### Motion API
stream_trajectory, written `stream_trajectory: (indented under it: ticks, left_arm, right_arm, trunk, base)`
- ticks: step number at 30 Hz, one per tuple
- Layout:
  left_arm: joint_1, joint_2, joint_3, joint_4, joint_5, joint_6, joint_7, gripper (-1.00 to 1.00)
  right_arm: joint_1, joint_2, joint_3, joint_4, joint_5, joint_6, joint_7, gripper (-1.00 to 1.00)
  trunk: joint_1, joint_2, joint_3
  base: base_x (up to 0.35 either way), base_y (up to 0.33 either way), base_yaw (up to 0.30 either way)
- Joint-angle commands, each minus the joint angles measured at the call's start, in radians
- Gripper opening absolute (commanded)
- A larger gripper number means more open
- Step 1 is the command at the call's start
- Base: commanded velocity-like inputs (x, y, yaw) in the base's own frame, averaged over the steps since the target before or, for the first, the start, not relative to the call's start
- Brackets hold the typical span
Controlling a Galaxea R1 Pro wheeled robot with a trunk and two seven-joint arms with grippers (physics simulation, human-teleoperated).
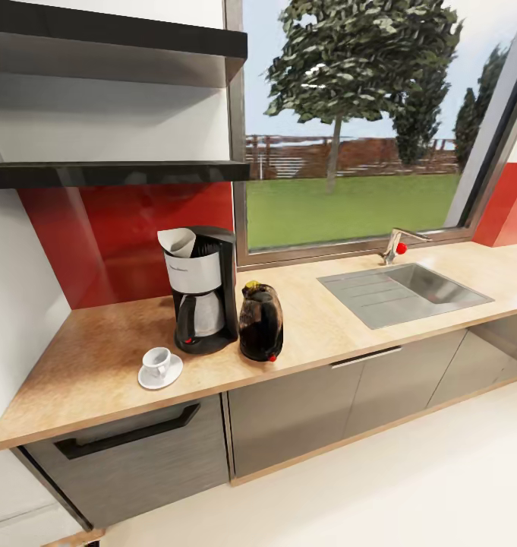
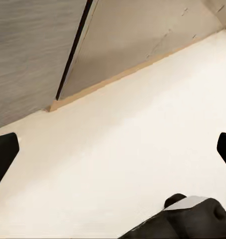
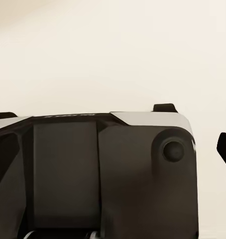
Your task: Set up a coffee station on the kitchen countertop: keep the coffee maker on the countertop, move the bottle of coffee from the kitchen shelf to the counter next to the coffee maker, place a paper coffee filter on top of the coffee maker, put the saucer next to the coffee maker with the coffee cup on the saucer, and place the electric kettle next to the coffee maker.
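Observation:
The black and silver coffee maker (image 1: 203,292) stands on the wooden countertop (image 1: 83,357) with a white paper filter (image 1: 176,243) on its top. Touching its right side is a dark glossy electric kettle (image 1: 261,325) with a red switch at its base. A yellow cap (image 1: 251,287) shows at the kettle's top; I cannot tell whether it belongs to the coffee bottle. In front of the maker, to its left, the white cup (image 1: 157,361) sits on its saucer (image 1: 160,374). My left gripper (image 2: 113,152) and right gripper (image 3: 113,144) are open over the pale floor, holding nothing.
Two dark shelves (image 1: 114,173) hang on the wall above the counter's left end. A steel sink (image 1: 404,292) with a faucet (image 1: 397,243) is set into the counter at the right. Grey cabinet fronts (image 1: 296,414) run below. My dark base (image 3: 108,174) shows in the right wrist view.

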Motion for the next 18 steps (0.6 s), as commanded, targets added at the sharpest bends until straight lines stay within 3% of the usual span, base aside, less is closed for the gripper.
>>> stream_trajectory:
  ticks: [1,5,6,11,13,16,18]
  left_arm:
    - [0.015,-0.001,0.006,0.038,-0.037,-0.015,0.062,1.00]
    - [0.030,-0.001,0.005,0.126,-0.128,-0.018,0.248,1.00]
    - [0.033,-0.001,0.004,0.182,-0.180,-0.018,0.351,1.00]
    - [0.036,-0.003,-0.001,0.306,-0.310,-0.013,0.597,1.00]
    - [0.036,-0.008,-0.002,0.391,-0.369,-0.008,0.806,1.00]
    - [0.036,-0.010,-0.001,0.445,-0.381,-0.005,0.930,1.00]
    - [0.036,-0.010,-0.001,0.466,-0.384,-0.002,0.975,1.00]
  right_arm:
    - [-0.001,0.000,0.008,0.001,-0.009,-0.003,-0.004,1.00]
    - [-0.001,-0.001,0.008,0.001,-0.009,-0.003,-0.004,1.00]
    - [-0.001,-0.001,0.008,0.001,-0.009,-0.003,-0.004,1.00]
    - [-0.001,-0.002,0.009,0.005,-0.008,-0.003,-0.004,1.00]
    - [-0.001,-0.005,0.009,0.010,-0.005,-0.003,-0.004,1.00]
    - [-0.001,-0.006,0.010,0.012,-0.003,-0.003,-0.006,1.00]
    - [-0.001,-0.008,0.010,0.014,-0.002,-0.003,-0.006,1.00]
  trunk:
    - [0.001,-0.002,-0.002]
    - [0.001,-0.002,-0.002]
    - [0.001,-0.002,-0.002]
    - [0.001,-0.002,-0.002]
    - [0.001,-0.002,-0.002]
    - [0.001,-0.002,-0.002]
    - [0.001,-0.002,-0.002]
  base:
    - [0.000,0.000,0.000]
    - [0.000,0.000,0.000]
    - [0.000,0.000,0.000]
    - [0.000,0.000,0.000]
    - [0.000,0.000,0.000]
    - [0.000,0.000,0.000]
    - [0.000,0.000,0.000]
